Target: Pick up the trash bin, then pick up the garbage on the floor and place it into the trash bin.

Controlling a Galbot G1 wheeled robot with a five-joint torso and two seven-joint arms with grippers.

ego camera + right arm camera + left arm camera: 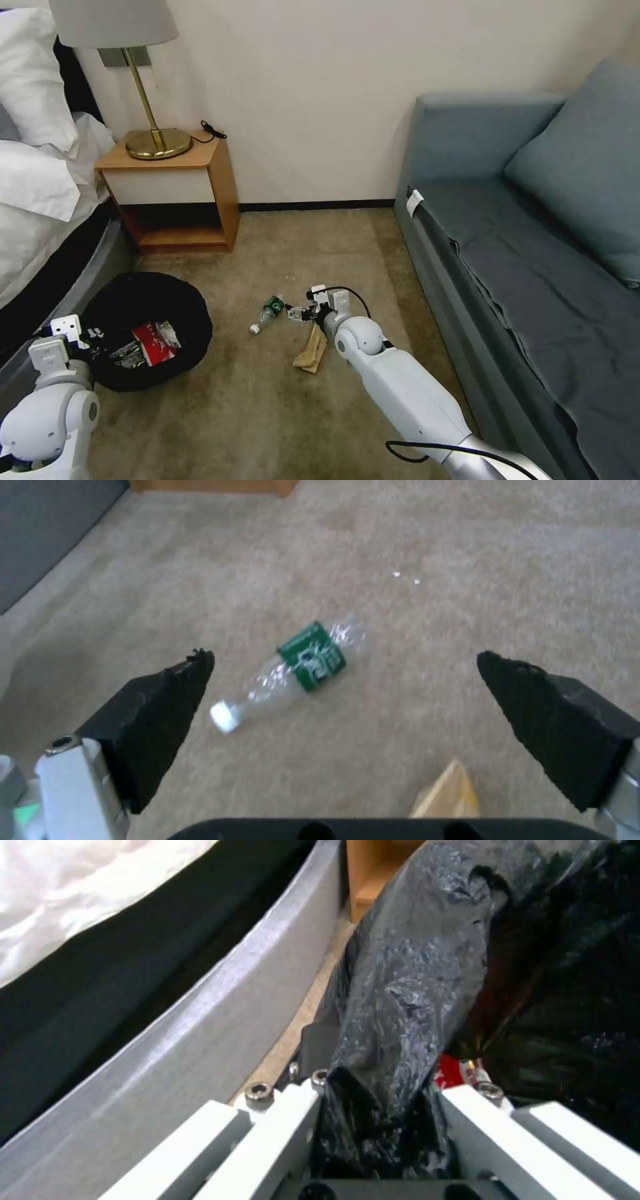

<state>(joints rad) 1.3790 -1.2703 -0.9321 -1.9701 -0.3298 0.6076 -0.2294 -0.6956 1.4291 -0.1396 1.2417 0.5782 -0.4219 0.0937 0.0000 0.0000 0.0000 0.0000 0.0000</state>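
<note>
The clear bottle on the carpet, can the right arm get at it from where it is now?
Probably yes: the right gripper hangs open above the clear bottle, with a brown paper bag on the carpet near it.

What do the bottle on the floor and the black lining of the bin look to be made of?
The bottle looks like thin clear plastic: see-through, glinting, with a green paper or film label and a white cap. The trash bin's lining seems to be thin glossy black plastic film, crinkled and shiny where the left pincer pinches it.
</note>
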